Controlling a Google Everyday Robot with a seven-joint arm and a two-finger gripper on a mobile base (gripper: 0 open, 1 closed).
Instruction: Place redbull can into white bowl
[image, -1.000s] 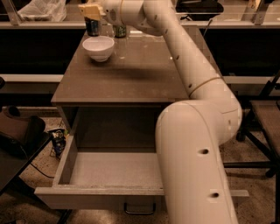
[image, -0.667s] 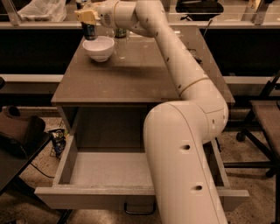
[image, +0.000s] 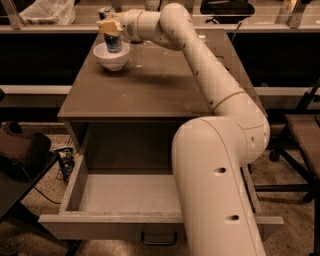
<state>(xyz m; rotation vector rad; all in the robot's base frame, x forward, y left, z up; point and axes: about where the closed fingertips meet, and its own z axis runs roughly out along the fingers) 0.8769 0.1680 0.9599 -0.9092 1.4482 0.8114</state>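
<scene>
Near the far left corner of the desk (image: 150, 95), the gripper (image: 110, 28) hangs over the bowl (image: 112, 60), its jaws gripping the middle of the can (image: 114, 45) to hold it upright with its base down inside the bowl, seemingly ready for release.

text, numbers, signs: none readable | redbull can (image: 114, 44) markings: illegible

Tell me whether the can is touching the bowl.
Cannot tell. In the camera view the can's base shows above the near rim of the bowl. The tool is at the can's middle.
</scene>
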